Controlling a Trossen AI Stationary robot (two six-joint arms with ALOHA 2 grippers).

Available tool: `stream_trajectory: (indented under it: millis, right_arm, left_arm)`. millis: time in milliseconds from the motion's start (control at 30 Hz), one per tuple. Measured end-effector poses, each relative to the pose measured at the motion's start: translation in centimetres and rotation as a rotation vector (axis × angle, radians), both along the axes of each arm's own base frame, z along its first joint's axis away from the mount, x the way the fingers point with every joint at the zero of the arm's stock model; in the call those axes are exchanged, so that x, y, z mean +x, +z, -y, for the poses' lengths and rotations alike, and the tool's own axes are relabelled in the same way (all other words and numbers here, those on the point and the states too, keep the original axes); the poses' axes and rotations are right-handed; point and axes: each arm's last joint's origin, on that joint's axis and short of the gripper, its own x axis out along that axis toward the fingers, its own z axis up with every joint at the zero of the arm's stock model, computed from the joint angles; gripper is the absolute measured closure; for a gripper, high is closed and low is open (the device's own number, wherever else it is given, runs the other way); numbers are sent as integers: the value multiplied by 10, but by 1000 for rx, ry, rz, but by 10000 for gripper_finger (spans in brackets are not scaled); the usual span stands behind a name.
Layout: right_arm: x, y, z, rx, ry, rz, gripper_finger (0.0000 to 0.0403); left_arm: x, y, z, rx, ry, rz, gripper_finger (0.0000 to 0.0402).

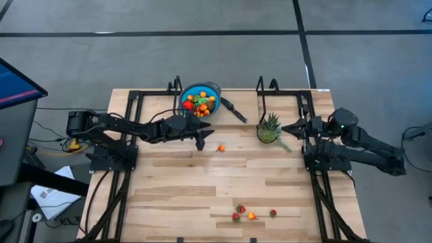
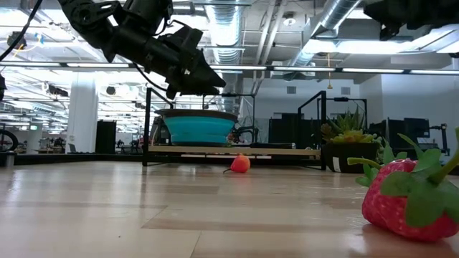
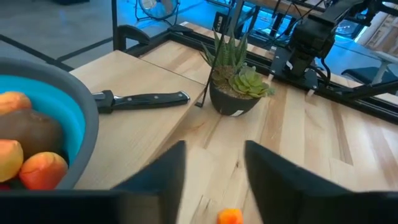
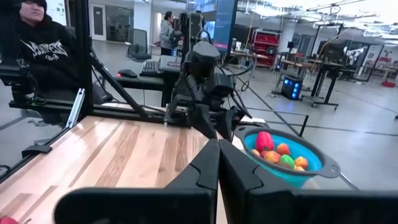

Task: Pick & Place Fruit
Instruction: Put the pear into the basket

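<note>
left gripper (image 1: 200,143) beside blue bowl (image 1: 200,98), above desk (image 1: 175,182), fingers (image 3: 163,171) spread, holding nothing | right gripper (image 1: 286,127) parked by potted plant (image 1: 269,128), fingers pressed together | fruit heaped in bowl (image 1: 200,103); one orange piece (image 1: 221,148) loose just beside left gripper; strawberries (image 1: 239,212) near desk's front edge

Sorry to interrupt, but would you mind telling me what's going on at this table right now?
The robot is gathering toy fruit into the blue bowl. The left gripper hovers open just beside the bowl, with a small orange fruit lying loose on the table below it. A few strawberries wait near the front edge. The right gripper is shut, idle by the potted plant.
</note>
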Motion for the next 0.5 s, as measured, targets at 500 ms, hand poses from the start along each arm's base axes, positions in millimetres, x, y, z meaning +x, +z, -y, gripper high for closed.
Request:
stream_trajectory:
  millis: [500]
  right_arm:
    - [0, -1, 0, -14, 0, -16, 403]
  left_arm:
    - [3, 0, 16, -4, -53, 6, 142]
